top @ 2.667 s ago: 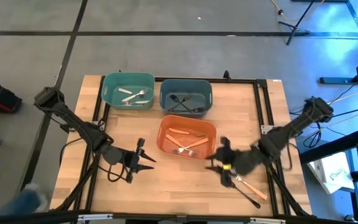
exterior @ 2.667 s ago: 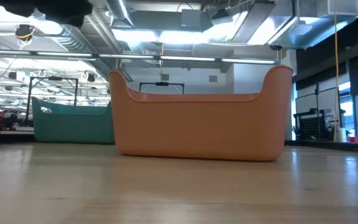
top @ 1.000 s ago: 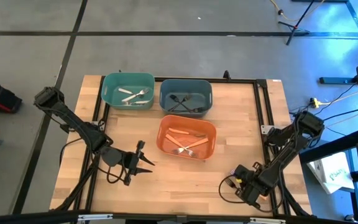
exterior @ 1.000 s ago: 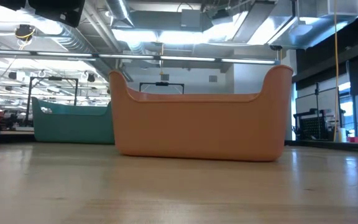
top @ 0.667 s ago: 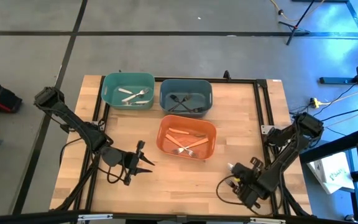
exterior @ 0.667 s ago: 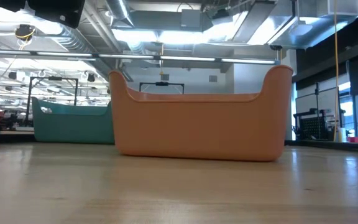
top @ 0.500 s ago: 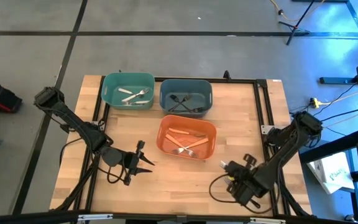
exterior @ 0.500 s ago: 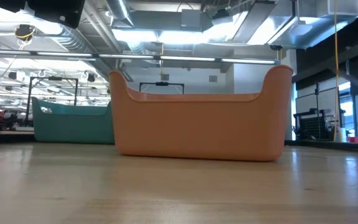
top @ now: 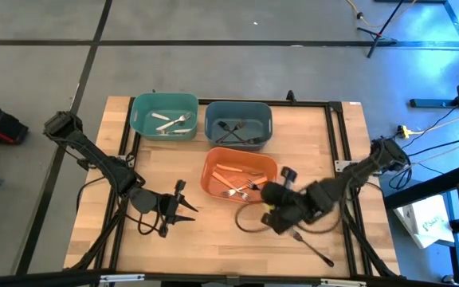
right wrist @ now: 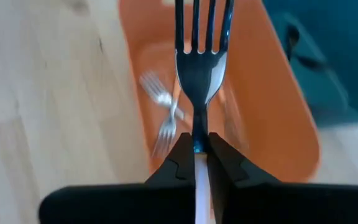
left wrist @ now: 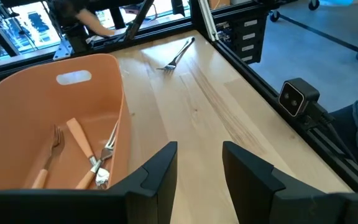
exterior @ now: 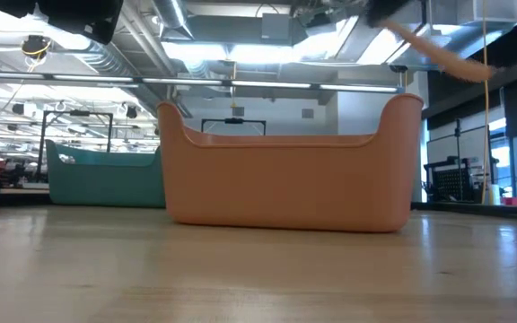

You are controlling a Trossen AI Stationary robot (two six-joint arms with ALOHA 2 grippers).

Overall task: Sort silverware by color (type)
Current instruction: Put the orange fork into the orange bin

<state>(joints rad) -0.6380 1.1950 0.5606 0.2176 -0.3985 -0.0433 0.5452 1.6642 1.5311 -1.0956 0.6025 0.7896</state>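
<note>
Right wrist view: right tool (right wrist: 195,152) clamped on fork (right wrist: 199,46), apparently above orange bin (right wrist: 291,118).

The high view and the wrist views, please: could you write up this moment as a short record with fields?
right gripper: shut on fork with orange handle, at the orange bin's near-right edge
left gripper: fingers apart, holding nothing, over the table left of the orange bin
orange bin: holds orange-handled forks
teal bin: holds white utensils
blue-grey bin: holds black utensils
black fork: loose on the table near its front edge, right of centre
wooden table: bears the three bins
</note>
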